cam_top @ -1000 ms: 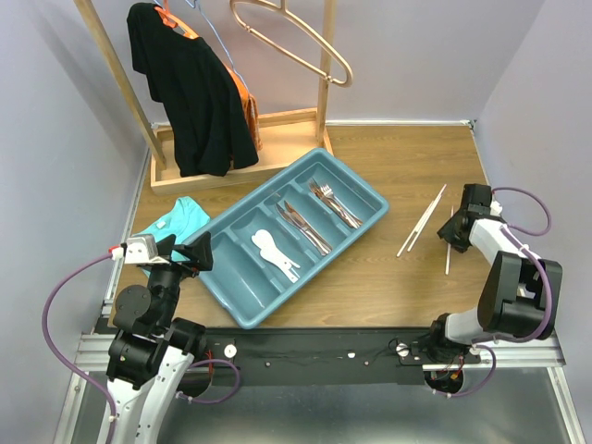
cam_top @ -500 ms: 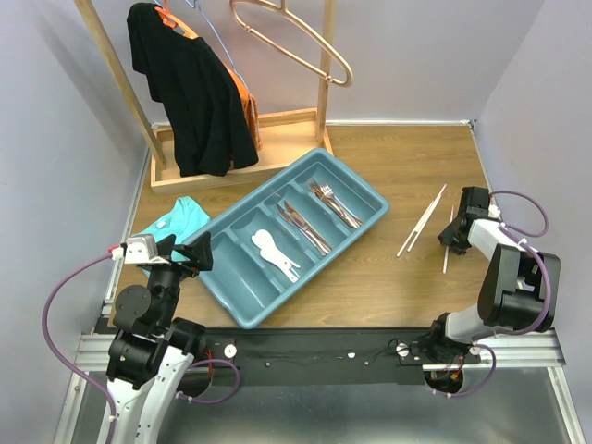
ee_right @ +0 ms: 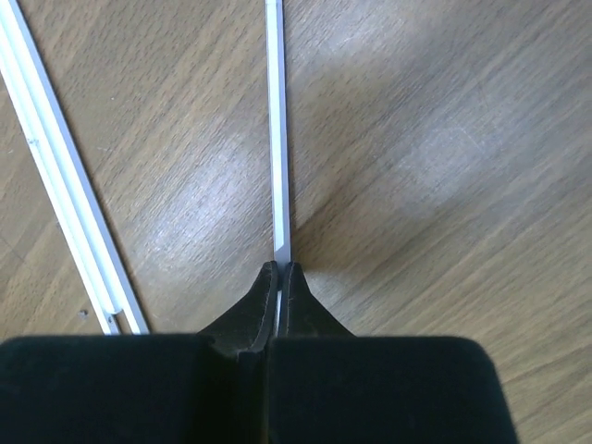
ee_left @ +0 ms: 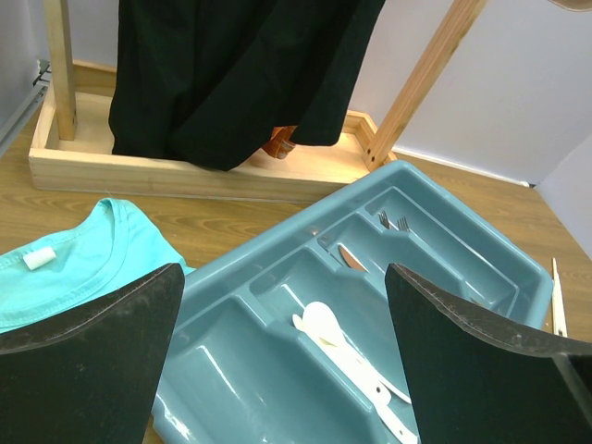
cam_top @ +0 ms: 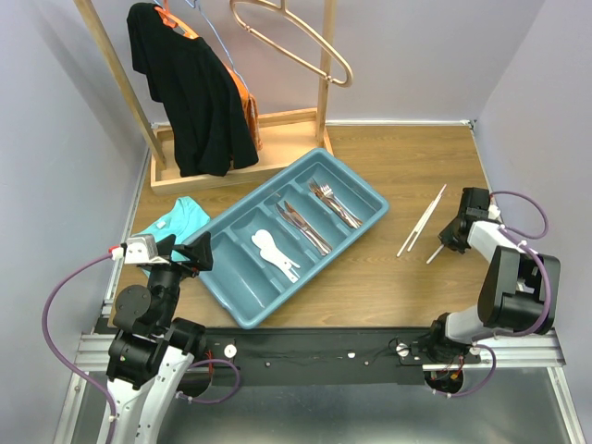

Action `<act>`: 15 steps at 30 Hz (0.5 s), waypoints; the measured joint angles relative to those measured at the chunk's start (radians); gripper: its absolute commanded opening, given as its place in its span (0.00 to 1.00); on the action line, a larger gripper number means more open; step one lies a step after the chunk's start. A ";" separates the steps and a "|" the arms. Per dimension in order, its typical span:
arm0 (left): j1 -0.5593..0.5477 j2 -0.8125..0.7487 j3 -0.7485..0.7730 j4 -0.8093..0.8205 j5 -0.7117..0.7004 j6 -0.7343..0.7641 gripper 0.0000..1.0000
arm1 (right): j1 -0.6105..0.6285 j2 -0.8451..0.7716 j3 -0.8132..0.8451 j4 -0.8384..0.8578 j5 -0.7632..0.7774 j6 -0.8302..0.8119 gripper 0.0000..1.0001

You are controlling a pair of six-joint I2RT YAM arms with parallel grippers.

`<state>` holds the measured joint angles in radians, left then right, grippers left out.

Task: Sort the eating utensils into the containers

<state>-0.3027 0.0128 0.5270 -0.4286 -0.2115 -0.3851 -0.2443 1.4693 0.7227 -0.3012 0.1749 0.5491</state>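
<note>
The brown wooden table (cam_top: 398, 287) runs to a lilac wall (cam_top: 546, 111) on its right edge. A pale wooden clothes rack (cam_top: 326, 92) stands at far left with one black garment (cam_top: 190, 92) hanging on it. The one teal-blue plastic cutlery tray (cam_top: 233, 277) lies mid-table, its long axis running near-left to far-right. Its four compartments sit side by side along that axis, each running far-left to near-right. One teal folded cloth (cam_top: 171, 222) lies just left of the tray. The left gripper (cam_top: 185, 250) hangs over the near-left corner, its fingers spread wide on nothing. The right gripper (ee_right: 278, 273) is low at the right edge, near the wall, its fingers pressed together on a single pale thin chopstick (ee_right: 277, 139). In the overhead view that stick points near-left from the fingers. The metal forks (cam_top: 335, 205) lie in the far-right compartment, at least two with tines to the far left. The silver knives (cam_top: 303, 228) lie in the next one and the white plastic spoons (cam_top: 276, 252) in the third, all lengthwise; I cannot count either group exactly. A pair of pale chopsticks (cam_top: 421, 222) lies flat and touching, just left of the gripped one, long axis far-right to near-left, making three chopsticks in all. Bare wood lies between this pair and the tray's right rim.
</note>
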 measured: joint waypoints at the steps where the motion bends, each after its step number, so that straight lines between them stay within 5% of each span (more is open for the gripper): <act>1: 0.000 0.000 0.000 0.000 0.000 0.000 0.99 | 0.000 -0.007 -0.002 -0.001 0.000 0.000 0.02; 15: 0.000 0.019 0.000 0.000 0.000 0.000 0.99 | 0.112 -0.241 0.035 -0.005 -0.044 -0.062 0.01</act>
<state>-0.3027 0.0315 0.5270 -0.4286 -0.2111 -0.3851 -0.1326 1.2282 0.7582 -0.3058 0.1310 0.4870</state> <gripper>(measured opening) 0.992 0.020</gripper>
